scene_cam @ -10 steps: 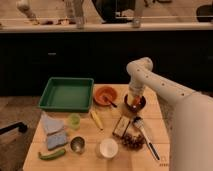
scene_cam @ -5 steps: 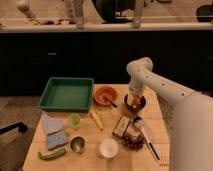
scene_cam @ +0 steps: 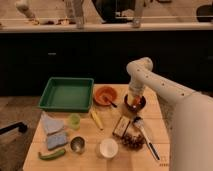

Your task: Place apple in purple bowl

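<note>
The purple bowl [scene_cam: 141, 105] sits on the table at the right, beside the orange bowl [scene_cam: 105, 95]. My gripper [scene_cam: 133, 100] hangs straight down over the purple bowl, its tip inside the rim. A reddish-orange patch at the gripper's tip inside the bowl looks like the apple [scene_cam: 132, 103], mostly hidden by the gripper.
A green tray [scene_cam: 67, 93] stands at the back left. A banana [scene_cam: 97, 119], a light green cup [scene_cam: 74, 120], blue cloths [scene_cam: 52, 131], a metal cup [scene_cam: 77, 144], a white cup [scene_cam: 108, 147], a snack packet [scene_cam: 121, 126], grapes [scene_cam: 131, 141], a spoon [scene_cam: 144, 132] and a green pepper [scene_cam: 51, 154] lie on the table.
</note>
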